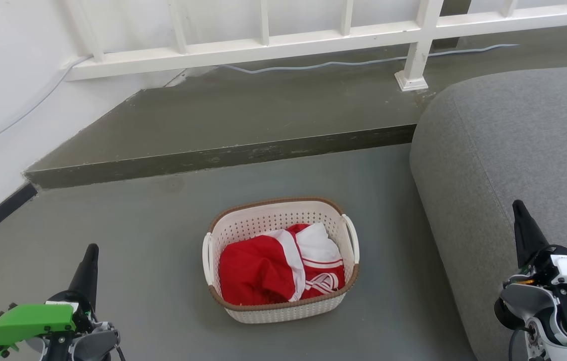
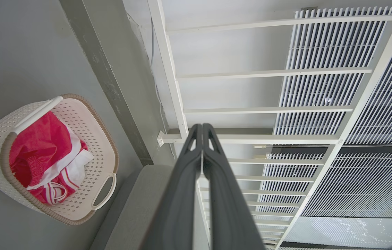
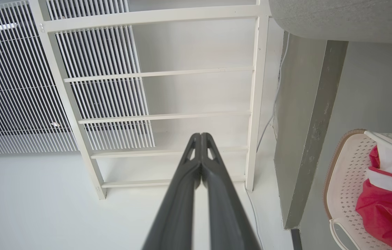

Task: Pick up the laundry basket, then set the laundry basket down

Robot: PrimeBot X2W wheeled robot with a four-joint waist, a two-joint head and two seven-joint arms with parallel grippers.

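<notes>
L gripper (image 2: 202,129): fingers pressed together, nothing held. R gripper (image 3: 201,137): same, tips touching. Each hangs to its own side of the laundry basket (image 1: 283,308), well apart from it, prob. so as to flank its side handles (image 1: 352,240). Basket sits on floor (image 1: 389,200) w/ red/white clothing (image 1: 263,273) inside. Grey sofa (image 1: 514,150) near its right, step (image 1: 213,158) behind. Pick-up not yet begun.
</notes>
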